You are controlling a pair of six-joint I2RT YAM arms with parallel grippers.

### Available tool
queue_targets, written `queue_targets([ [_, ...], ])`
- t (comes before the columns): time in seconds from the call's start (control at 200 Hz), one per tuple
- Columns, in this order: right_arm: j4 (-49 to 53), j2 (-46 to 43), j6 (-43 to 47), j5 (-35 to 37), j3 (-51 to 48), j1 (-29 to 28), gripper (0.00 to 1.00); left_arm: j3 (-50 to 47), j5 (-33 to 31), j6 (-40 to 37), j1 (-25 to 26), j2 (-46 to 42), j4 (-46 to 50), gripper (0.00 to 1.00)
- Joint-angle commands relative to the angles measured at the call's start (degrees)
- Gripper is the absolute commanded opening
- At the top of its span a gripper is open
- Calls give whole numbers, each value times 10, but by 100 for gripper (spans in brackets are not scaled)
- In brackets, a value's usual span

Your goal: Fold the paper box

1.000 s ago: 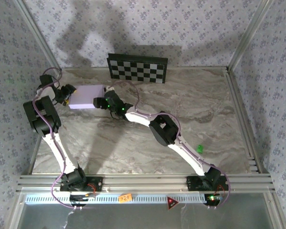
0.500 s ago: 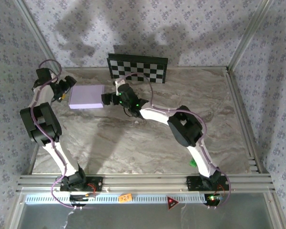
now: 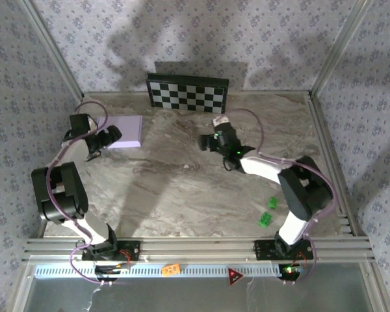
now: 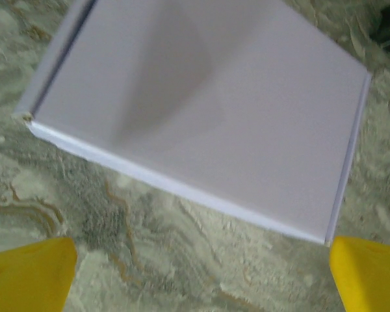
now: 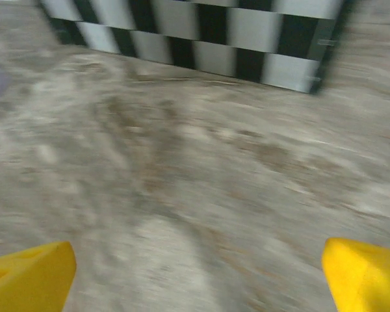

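Table: marbled top on which all items below are set.

Checkerboard panel: stood against the far wall at centre. It is not counted as part of the task.

Paper box: laid flat at the far left of the table, lavender face up. It is seen closed into a flat, squarish shape with crisp edges, and no loose flap is found in the left wrist view. The folding is judged finished or very nearly so, with at most a check of the closure left. The underside is not shown.

Left gripper: jaws are spread wide and nothing is held. It is placed just beside the box's near-left edge. In the wrist view, bare table is seen between the yellow fingertips and the box.

Right gripper: jaws are likewise spread wide, and nothing is held or touched. It is hung over bare table at centre, well apart from the box, and is pointed toward the panel.

Green scraps: two small pieces at near right. What they are cannot be told.
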State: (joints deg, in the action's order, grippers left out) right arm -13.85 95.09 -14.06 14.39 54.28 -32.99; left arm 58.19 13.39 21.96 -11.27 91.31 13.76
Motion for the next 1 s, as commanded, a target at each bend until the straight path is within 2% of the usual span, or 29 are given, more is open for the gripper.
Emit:
queue_targets([
  [0.0, 52, -72, 24, 52, -43, 31, 99, -54, -24, -38, 12, -45, -71, 99],
  [0.18, 79, -157, 68, 96, -126, 98, 99, -150, -76, -86, 42, -102, -156, 100],
  [0.305, 63, -213, 82, 73, -179, 161, 99, -195, -112, -116, 61, -114, -202, 100],
  [0.445, 8, -256, 114, 48, -234, 221, 99, -233, -115, -153, 83, -108, -269, 100],
  [0.665, -124, -250, 162, 30, -337, 296, 99, -270, -92, -175, 93, -102, -363, 100],
  [0.7, -111, -254, 148, 6, -335, 305, 99, -279, -87, -175, 93, -102, -387, 100],
  [0.81, -224, -245, 157, -55, -368, 333, 99, -289, -75, -183, 93, -103, -418, 100],
  [0.994, -300, -204, 145, -120, -371, 363, 99, -304, -66, -206, 92, -108, -452, 100],
])
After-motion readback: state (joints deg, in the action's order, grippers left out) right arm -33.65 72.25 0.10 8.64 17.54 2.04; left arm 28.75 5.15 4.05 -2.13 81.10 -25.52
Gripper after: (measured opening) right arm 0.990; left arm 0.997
